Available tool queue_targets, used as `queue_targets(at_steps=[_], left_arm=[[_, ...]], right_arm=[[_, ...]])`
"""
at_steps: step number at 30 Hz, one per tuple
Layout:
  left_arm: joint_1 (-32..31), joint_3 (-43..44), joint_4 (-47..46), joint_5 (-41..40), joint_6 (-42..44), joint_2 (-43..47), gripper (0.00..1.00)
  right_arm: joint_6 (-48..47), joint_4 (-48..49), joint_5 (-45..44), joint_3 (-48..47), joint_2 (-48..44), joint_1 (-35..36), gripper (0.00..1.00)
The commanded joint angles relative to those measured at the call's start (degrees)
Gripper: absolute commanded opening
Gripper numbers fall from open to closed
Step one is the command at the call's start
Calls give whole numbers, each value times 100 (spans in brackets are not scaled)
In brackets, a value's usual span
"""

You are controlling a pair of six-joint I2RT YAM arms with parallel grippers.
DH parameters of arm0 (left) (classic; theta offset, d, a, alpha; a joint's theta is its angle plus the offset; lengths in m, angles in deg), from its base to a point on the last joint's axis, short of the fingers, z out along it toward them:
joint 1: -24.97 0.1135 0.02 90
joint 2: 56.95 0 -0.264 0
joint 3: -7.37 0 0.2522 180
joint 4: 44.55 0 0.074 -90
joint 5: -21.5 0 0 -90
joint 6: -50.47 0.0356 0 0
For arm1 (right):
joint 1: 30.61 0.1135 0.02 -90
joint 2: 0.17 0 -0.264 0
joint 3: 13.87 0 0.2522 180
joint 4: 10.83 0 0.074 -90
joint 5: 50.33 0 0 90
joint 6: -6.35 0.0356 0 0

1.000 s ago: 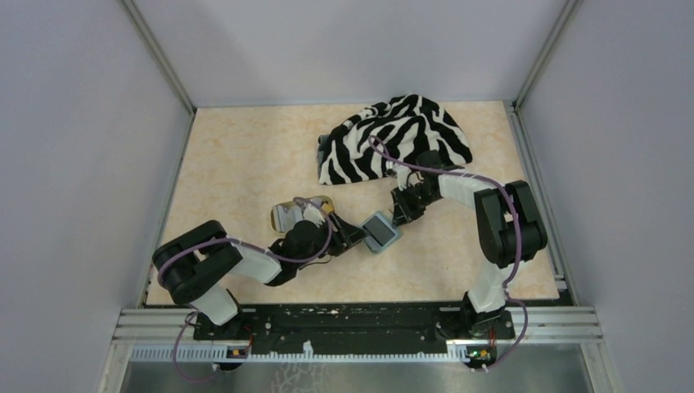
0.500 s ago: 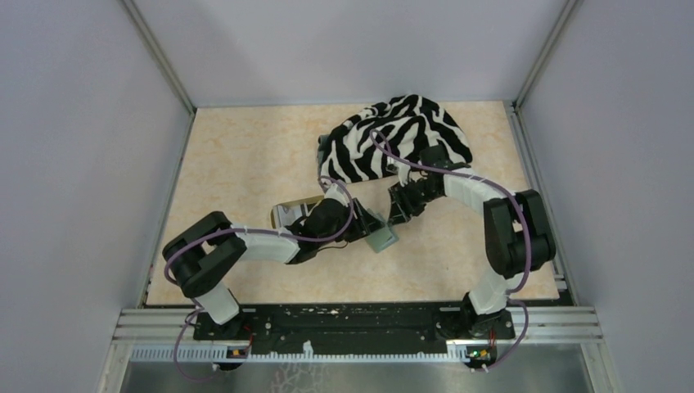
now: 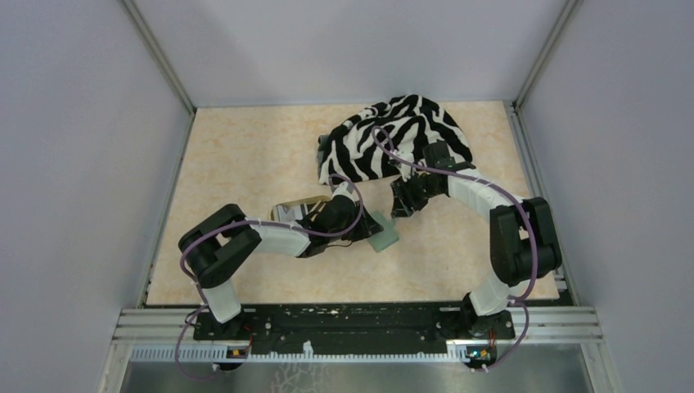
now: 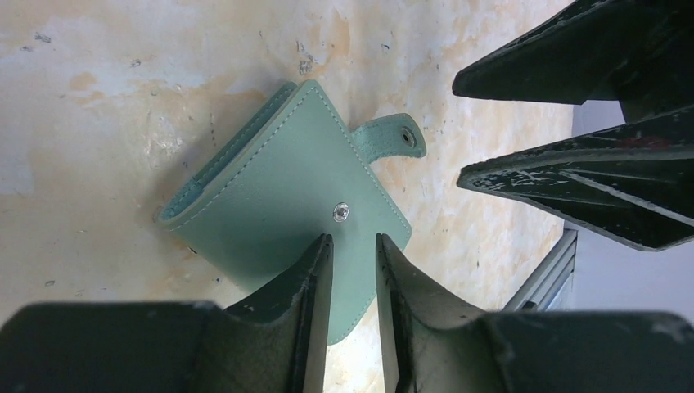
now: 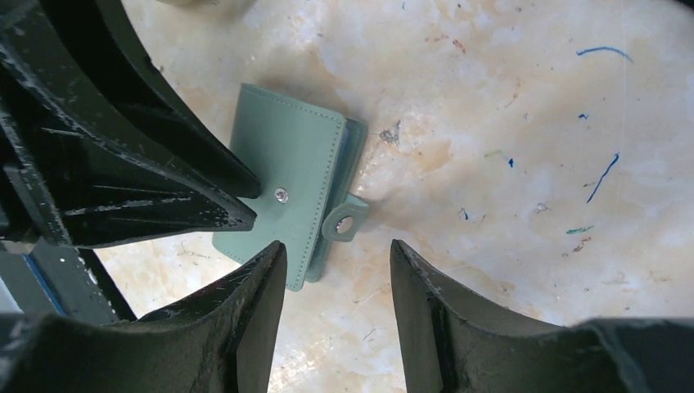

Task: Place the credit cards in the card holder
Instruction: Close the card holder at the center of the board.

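The card holder lies folded shut on the table, sage-green outside up, with its snap strap sticking out unfastened. My left gripper stands right over the holder's face near the snap stud. Its jaws are a narrow gap apart with nothing between them. My right gripper is open and empty, its tips just short of the holder's strap side. In the top view the left gripper and right gripper flank the holder. The credit cards are hidden.
A zebra-striped cloth lies bunched at the back right, just behind the right wrist. A tan oval tray sits behind the left forearm, mostly covered by it. Metal rails edge the table.
The holder showed its dark grey inside panel a second ago; now it lies shut, green side up. My left arm reached farther over it and its jaws narrowed. My right gripper opened and drew back slightly.
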Motion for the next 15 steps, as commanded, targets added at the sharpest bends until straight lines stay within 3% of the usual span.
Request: queue_targets(at_steps=[1, 4, 15], left_arm=[[-18, 64, 286, 17, 96, -191, 31], [-18, 35, 285, 33, 72, -207, 30], [-18, -7, 213, 75, 104, -178, 28]], right_arm=[[-43, 277, -391, -32, 82, 276, 49], [27, 359, -797, -42, 123, 474, 47], [97, 441, -1385, -48, 202, 632, 21]])
